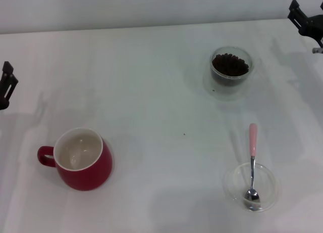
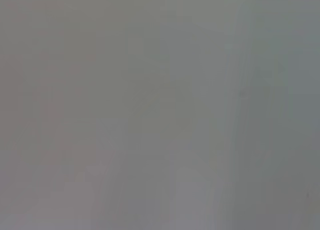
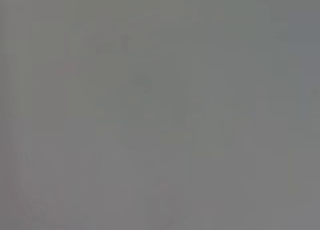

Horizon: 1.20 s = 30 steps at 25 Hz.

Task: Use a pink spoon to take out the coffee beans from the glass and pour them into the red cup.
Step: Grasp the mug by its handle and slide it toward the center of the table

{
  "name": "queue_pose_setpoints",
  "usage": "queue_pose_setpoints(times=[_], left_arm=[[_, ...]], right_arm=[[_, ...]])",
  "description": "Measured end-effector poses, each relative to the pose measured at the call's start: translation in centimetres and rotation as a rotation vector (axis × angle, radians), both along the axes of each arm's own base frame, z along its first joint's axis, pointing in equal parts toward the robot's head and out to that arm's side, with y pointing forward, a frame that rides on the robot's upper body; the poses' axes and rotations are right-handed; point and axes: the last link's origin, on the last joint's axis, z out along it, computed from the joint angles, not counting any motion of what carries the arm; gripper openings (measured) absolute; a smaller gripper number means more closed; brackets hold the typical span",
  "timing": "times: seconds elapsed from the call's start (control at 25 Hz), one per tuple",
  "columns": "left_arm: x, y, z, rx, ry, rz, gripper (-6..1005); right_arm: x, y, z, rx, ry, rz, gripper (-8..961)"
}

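Tabletop point(image 1: 151, 91): white and plain, filling nearly the whole head view; both wrist views show only a blank grey surface.
Red cup point(image 1: 83, 165): at about 8 o'clock from the middle of the tabletop, upright, white inside, nothing visible in it; its loop handle sticks out toward 9 o'clock.
Shallow clear dish point(image 1: 262, 192): at about 4 o'clock, near the lower right corner, well apart from the red cup.
Glass point(image 1: 230, 71): at about 1 o'clock, upright, well apart from the dish below it.
Coffee beans point(image 1: 230, 64): a dark heap inside the glass, filling it close to the rim.
Pink spoon point(image 1: 253, 157): metal bowl resting inside the shallow dish, neck lying over the dish rim, pink handle pointing to 12 o'clock onto the tabletop.
Left hand point(image 1: 6, 86): at the 9 o'clock edge, only partly in view, away from every object; cannot tell how its fingers stand.
Right hand point(image 1: 305, 20): at the 2 o'clock corner, partly cut off, apart from the glass; its fingers are open.
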Motion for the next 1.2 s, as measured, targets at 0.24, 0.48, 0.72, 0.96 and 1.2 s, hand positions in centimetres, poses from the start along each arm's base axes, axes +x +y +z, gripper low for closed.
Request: queue_pose_setpoints(times=[0.24, 0.48, 0.72, 0.96, 1.2], left_arm=[[-0.4, -1.5, 0.2, 0.027, -0.012, -0.004, 878], [-0.7, -2.7, -0.1, 0.020, -0.026, 0.002, 878], [-0.9, -5.1, -0.8, -0.027, -0.002, -0.037, 879], [-1.6, -9.1, -1.2, -0.068, 0.017, -0.063, 878], [-2.5, -13.1, -1.1, -0.080, 0.027, -0.054, 878]], right_arm=[[0.4, -0.2, 0.2, 0.008, 0.006, -0.015, 864], [0.5, -0.3, 0.1, 0.006, 0.007, -0.019, 865], [0.3, -0.1, 0.2, 0.008, 0.004, -0.012, 865], [0.0, 0.2, 0.4, 0.011, 0.001, -0.005, 865], [-0.8, 1.3, 0.6, 0.006, -0.016, 0.011, 864]])
